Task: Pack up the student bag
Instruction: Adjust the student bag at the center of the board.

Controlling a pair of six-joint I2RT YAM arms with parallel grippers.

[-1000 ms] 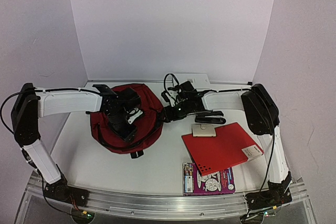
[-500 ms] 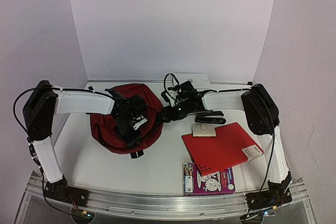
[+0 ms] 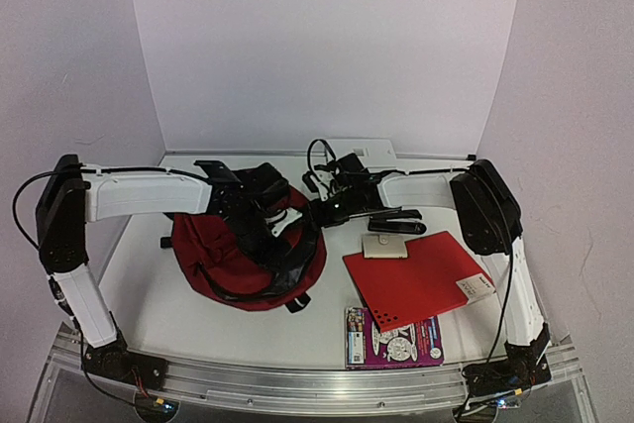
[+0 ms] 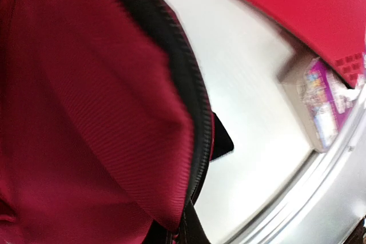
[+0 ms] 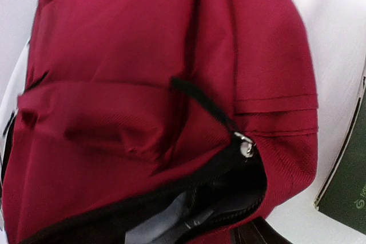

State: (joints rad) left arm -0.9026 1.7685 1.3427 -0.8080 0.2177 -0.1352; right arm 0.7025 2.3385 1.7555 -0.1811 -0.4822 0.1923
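Note:
The student bag (image 3: pixel 228 260), dark red with black zips, lies left of the table's middle, its mouth turned to the right. My left gripper (image 3: pixel 275 227) is over its lower right part, shut on the bag's black zip edge (image 4: pixel 189 101); the fingertips show at the bottom of the left wrist view. My right gripper (image 3: pixel 319 213) stands at the bag's right rim, open. In the right wrist view the bag (image 5: pixel 143 55) gapes, with grey lining (image 5: pixel 166 221) and a silver zip pull (image 5: pixel 247 146) showing. One dark finger (image 5: pixel 257 235) sits under the lower rim.
A bright red folder (image 3: pixel 416 279) lies to the right, with a small white item (image 3: pixel 384 246) at its top corner and a black tool (image 3: pixel 396 222) behind it. A colourful book (image 3: pixel 393 337) sits near the front rail (image 3: pixel 317 383). A white box (image 3: pixel 362 154) stands at the back.
My left gripper has closed on the bag's zip edge and pulled it right and toward the front; the bag has shifted and its mouth stands wider. The right arm has stayed put.

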